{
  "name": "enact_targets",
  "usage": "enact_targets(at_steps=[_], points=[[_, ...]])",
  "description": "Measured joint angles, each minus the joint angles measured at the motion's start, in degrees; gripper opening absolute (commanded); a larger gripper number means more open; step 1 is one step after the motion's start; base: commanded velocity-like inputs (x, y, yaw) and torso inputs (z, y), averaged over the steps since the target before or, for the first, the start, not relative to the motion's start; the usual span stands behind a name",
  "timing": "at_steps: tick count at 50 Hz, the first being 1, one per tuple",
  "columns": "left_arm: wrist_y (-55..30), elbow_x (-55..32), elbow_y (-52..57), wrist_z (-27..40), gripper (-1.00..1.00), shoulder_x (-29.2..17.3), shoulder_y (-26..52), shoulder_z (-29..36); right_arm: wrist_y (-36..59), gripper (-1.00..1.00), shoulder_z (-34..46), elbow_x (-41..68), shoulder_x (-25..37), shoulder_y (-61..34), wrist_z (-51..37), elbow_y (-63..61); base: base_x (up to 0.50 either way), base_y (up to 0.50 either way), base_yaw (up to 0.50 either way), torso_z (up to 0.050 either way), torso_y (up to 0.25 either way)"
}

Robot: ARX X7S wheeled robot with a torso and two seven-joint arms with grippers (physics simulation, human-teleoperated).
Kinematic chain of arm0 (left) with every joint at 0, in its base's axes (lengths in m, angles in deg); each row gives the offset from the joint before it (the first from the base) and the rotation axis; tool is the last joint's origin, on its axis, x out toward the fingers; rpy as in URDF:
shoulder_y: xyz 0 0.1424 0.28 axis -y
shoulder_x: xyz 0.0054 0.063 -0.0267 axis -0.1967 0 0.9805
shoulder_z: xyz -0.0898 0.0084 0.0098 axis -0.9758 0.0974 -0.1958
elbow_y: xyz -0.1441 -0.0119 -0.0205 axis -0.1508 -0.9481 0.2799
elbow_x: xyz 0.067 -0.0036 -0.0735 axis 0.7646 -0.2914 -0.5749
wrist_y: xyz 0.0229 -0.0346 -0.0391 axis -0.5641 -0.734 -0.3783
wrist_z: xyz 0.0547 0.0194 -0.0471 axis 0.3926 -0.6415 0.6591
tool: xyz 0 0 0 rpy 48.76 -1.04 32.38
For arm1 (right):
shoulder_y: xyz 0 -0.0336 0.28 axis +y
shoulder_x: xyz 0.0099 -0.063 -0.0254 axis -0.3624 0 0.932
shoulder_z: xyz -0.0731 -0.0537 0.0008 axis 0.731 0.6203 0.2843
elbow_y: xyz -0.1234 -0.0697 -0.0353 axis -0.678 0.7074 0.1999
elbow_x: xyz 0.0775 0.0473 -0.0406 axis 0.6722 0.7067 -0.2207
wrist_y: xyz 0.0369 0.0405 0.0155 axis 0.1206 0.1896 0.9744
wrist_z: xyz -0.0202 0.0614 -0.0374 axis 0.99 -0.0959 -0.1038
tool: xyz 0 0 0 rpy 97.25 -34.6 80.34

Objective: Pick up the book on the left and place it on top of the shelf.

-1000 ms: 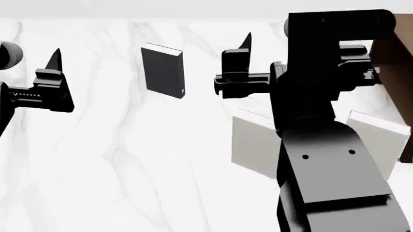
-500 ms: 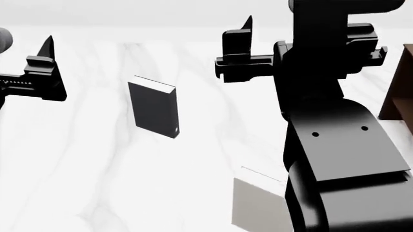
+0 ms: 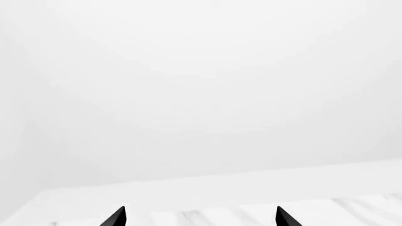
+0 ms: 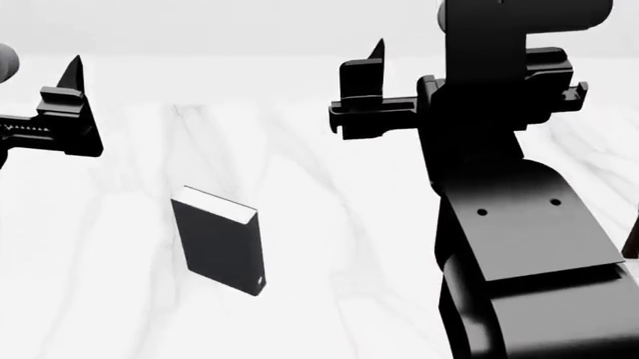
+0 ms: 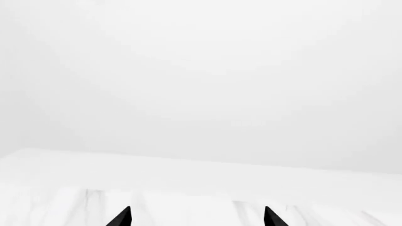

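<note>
The book [image 4: 218, 241] is small and black with white page edges. It stands upright on the white marble table [image 4: 330, 224], with a tiny white mark low on its spine. In the left wrist view my left gripper [image 3: 199, 217] is open and empty, and in the head view its finger [image 4: 72, 78] shows up and to the left of the book, well apart from it. My right gripper [image 5: 196, 217] is open and empty, and its finger [image 4: 376, 56] is up and to the right of the book. A dark sliver at the right edge may be the shelf [image 4: 632, 238].
My right arm [image 4: 519, 239] fills the right side of the head view and hides what lies behind it. Both wrist views show only the far table edge [image 3: 207, 181] and a blank white wall. The two grey books are out of view.
The head view has shifted, so the book now sits lower and further left in the picture. The grey books and most of the shelf have left the view. Both grippers stay open.
</note>
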Motion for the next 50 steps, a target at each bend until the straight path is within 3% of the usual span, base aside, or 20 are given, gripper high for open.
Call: enact_targets(at_steps=[19,50], points=[[0.5,-0.4,-0.4,0.2,1.00,-0.2,-0.1,0.2,-0.5,1.00,0.5,0.7,0.4,0.4,-0.3,0.7,0.50,0.00,0.00,0.000,0.002],[0.6,-1.2,-0.5,0.5,1.00,-0.7,0.2,0.3,0.6,1.00,6.8,1.3,2.6,-1.1,1.7,4.3,0.03,0.00,0.00,0.000,0.000]])
